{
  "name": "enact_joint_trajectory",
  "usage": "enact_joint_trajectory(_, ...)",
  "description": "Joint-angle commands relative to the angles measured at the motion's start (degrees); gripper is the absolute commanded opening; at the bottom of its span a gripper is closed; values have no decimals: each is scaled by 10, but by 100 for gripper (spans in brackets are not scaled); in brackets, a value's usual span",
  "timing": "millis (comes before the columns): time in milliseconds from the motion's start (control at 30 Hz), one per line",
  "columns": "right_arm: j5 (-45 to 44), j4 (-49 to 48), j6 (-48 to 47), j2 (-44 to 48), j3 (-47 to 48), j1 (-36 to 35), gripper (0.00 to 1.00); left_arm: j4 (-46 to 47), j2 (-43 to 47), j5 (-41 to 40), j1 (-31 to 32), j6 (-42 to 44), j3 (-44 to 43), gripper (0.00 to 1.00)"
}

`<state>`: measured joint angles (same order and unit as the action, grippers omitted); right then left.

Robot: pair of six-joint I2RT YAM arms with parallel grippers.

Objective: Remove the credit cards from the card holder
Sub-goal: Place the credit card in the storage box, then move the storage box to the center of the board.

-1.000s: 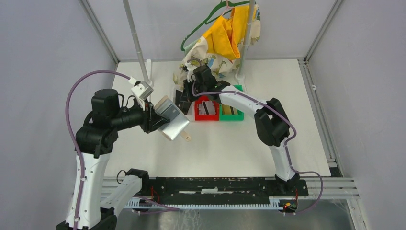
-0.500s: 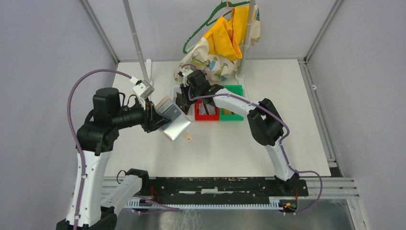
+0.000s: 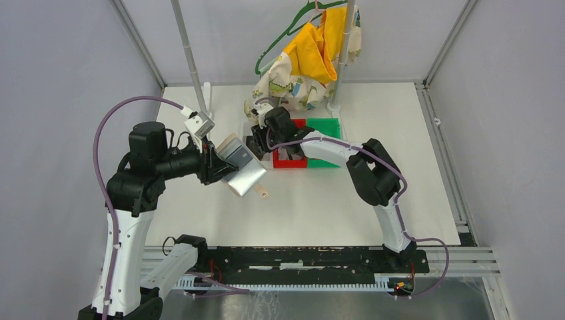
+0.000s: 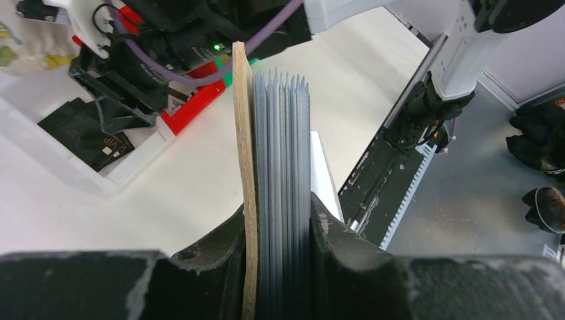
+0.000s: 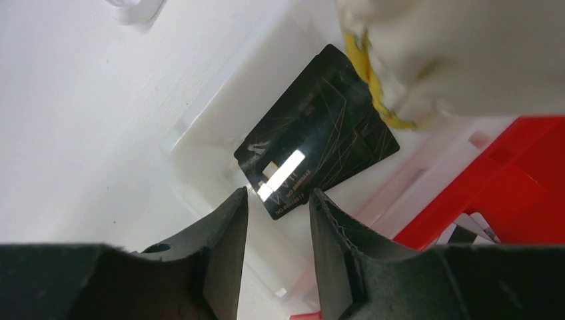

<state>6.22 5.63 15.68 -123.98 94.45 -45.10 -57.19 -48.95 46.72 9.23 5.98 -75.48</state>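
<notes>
Left fingers (image 4: 340,253): clamped on the card holder (image 4: 244,160), pressing its tan cover and the stack of clear plastic sleeves (image 4: 283,147) from both sides.
Card holder: held tilted above the surface (image 3: 320,200), just front-left of the white bin; the sleeve edges fan slightly apart at the free end, and the snap tab (image 3: 264,194) sticks out at the lower corner.
Right fingers (image 5: 223,253): slightly apart with nothing between them, hovering over the white bin (image 5: 200,133).
White bin: on the surface just beside the red bin (image 5: 533,167); a black credit card (image 5: 320,153) lies flat inside, with a bright strip of glare on it.
Red bin: pale card edges (image 5: 476,225) show in one corner; I cannot tell how many.
Green bin (image 3: 328,127): right of the red bin, touching it.
Far edge: a yellow cloth (image 3: 313,50) and a patterned cloth (image 3: 283,83) hang from a green hanger (image 3: 270,53) behind the bins.
</notes>
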Motion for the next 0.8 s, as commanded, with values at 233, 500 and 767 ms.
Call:
enact_joint_trajectory(233, -46, -119, -17, 260, -229, -21, 50, 38, 6, 29, 1, 5, -20, 6)
enact_joint_trajectory(500, -298, -92, 10, 403, -418, -9, 66, 44, 7, 36, 1, -2, -19, 6)
enact_joint_trajectory(767, -313, -106, -3, 351, -413, 20, 73, 45, 3, 40, 1, -10, -24, 6)
